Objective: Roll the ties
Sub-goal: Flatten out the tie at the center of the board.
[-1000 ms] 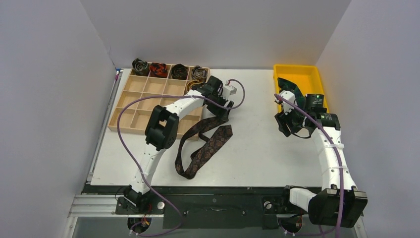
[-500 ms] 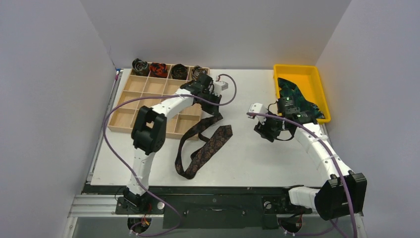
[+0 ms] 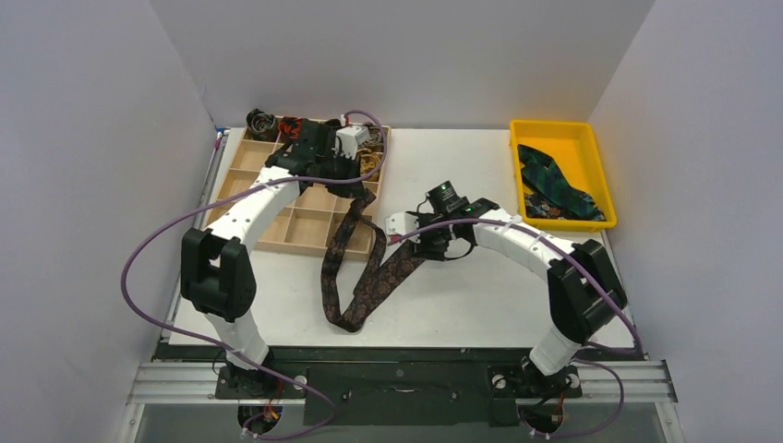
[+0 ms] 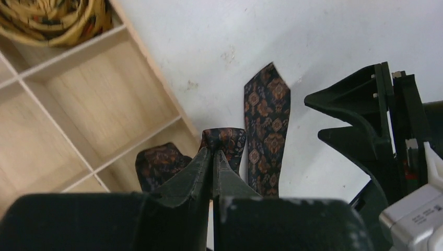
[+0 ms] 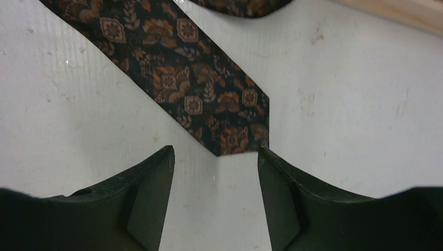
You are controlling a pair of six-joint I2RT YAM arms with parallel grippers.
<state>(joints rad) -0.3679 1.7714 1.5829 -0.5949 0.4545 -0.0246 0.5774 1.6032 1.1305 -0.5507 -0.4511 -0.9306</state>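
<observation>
A dark brown patterned tie [image 3: 355, 277] lies in a V on the white table. Its narrow end rises over the edge of the wooden tray [image 3: 242, 198]. There my left gripper [image 3: 362, 181] is shut on that end; the left wrist view shows the fingers [image 4: 201, 167] pressed together on a fold of the tie [image 4: 225, 140]. The wide end [image 4: 266, 120] lies flat beside it. My right gripper [image 3: 412, 236] hovers open just off the wide tip, and the pointed tip of the tie [image 5: 230, 138] lies level with the tips of my open right gripper [image 5: 215, 151].
Rolled ties [image 3: 261, 121] fill the tray's back row, partly hidden by my left arm. A gold coil [image 4: 52, 18] sits in one cell, and the cells near it are bare wood. A yellow bin [image 3: 591, 148] at the back right holds a green-blue tie [image 3: 552, 189].
My left gripper has shut on the tie's narrow end and drawn it left over the tray. My right arm has swung left from the yellow bin to the tie's wide tip.
</observation>
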